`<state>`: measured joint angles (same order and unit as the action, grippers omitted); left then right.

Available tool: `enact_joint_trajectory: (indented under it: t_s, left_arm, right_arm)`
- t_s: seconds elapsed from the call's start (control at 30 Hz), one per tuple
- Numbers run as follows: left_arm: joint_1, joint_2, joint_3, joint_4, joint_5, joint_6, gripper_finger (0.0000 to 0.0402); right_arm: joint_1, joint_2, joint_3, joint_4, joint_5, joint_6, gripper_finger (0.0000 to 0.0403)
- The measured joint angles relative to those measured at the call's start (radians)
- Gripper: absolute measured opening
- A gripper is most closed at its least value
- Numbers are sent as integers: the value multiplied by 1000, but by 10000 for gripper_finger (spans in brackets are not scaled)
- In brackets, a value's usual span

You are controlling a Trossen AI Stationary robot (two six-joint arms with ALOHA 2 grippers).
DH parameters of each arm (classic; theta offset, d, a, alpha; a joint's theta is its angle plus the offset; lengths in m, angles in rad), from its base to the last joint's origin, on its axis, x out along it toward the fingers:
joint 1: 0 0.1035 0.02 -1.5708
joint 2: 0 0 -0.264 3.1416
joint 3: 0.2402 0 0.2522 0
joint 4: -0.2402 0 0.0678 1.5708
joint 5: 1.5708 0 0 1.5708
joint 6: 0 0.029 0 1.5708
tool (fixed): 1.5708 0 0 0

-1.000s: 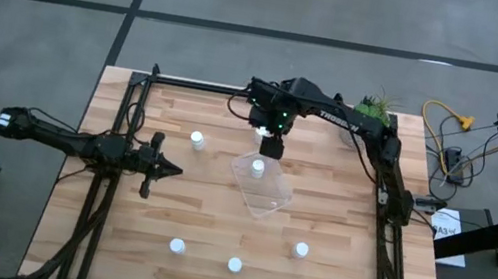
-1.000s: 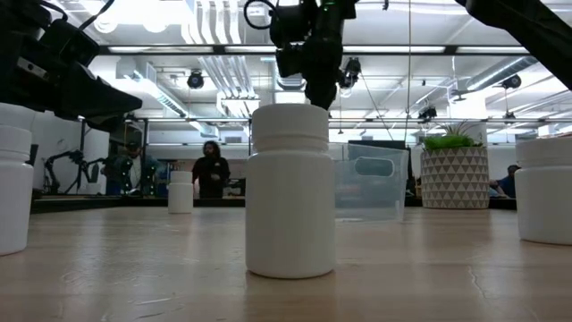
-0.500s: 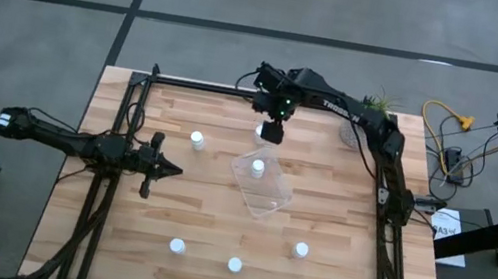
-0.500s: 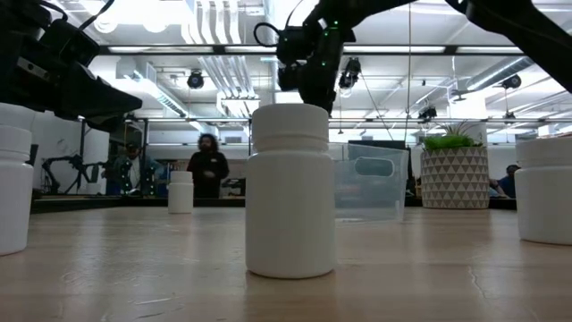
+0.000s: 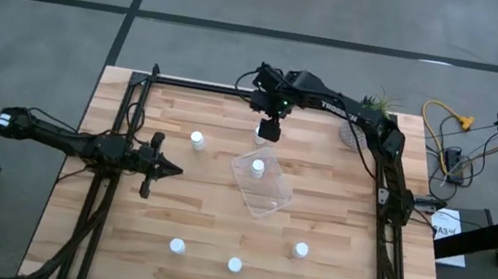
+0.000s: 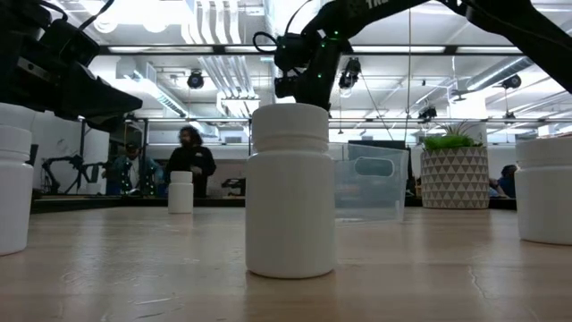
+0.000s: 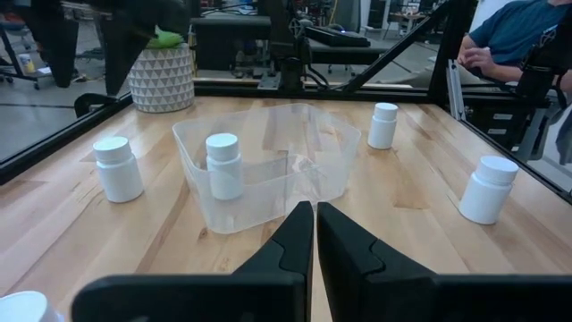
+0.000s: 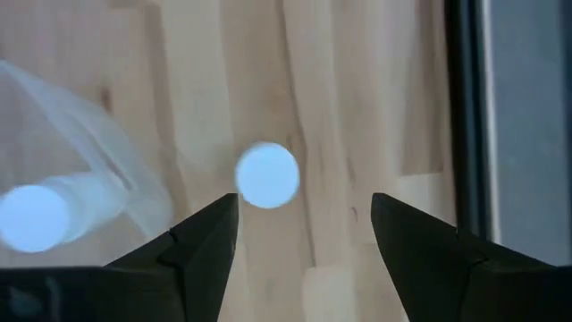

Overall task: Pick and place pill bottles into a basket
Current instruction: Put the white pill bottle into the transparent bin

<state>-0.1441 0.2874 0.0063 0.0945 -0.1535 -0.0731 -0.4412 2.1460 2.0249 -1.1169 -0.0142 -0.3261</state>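
My right gripper [image 5: 269, 131] is open above the table, just beyond the far end of the clear basket [image 5: 263, 188]. In the right wrist view its fingers [image 8: 304, 237] point down, and the white cap of a pill bottle [image 8: 267, 174] shows below them, standing on the wood beside the basket. One bottle [image 5: 257, 168] stands upright inside the basket. Other bottles stand at the left [image 5: 196, 138] and along the near side [image 5: 177, 245], [image 5: 234, 265], [image 5: 300, 251]. My left gripper [image 5: 165, 168] is shut and empty, at the table's left.
A pale pot with a green plant [image 5: 371, 109] stands at the far right corner. A black frame [image 5: 197, 84] runs along the table's far and side edges. A person [image 6: 188, 161] moves about in the room behind the table.
My right gripper has gone from over the basket's far end toward the table's far edge, slowing as it went, and now stands over the bottle beside the basket. The person in the room has walked to the left.
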Motion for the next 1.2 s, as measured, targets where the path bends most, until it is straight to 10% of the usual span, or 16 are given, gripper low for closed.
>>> enact_joint_trajectory:
  t_s: [0.57,1.2]
  left_arm:
    - [0,0,0,0,1,0,0]
    - [0,0,0,0,2,0,0]
  right_arm:
    - [6,0,-46,8,32,44,333]
    - [7,1,-163,112,-73,30,327]
